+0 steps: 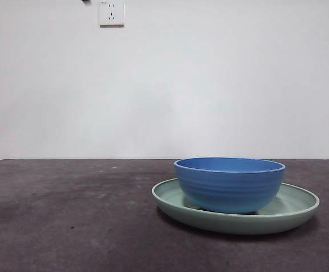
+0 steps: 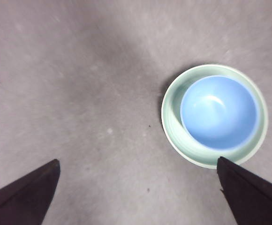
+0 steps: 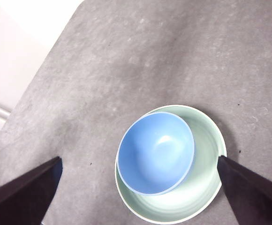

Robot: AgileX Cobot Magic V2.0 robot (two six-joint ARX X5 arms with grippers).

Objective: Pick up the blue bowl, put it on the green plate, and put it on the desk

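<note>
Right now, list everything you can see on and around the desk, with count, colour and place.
blue bowl: one, medium blue, upright and empty, sitting in the green plate, off-centre in it.
green plate: one, pale mint green, flat on the desk, under the bowl.
desk: one, dark grey-brown, speckled, bearing the plate.
wall socket: one, white, high on the white wall behind the desk.
left gripper: one, black jaws open, high above the desk, beside the plate, holding nothing.
right gripper: one, black jaws open, high above the bowl and plate, holding nothing.
</note>
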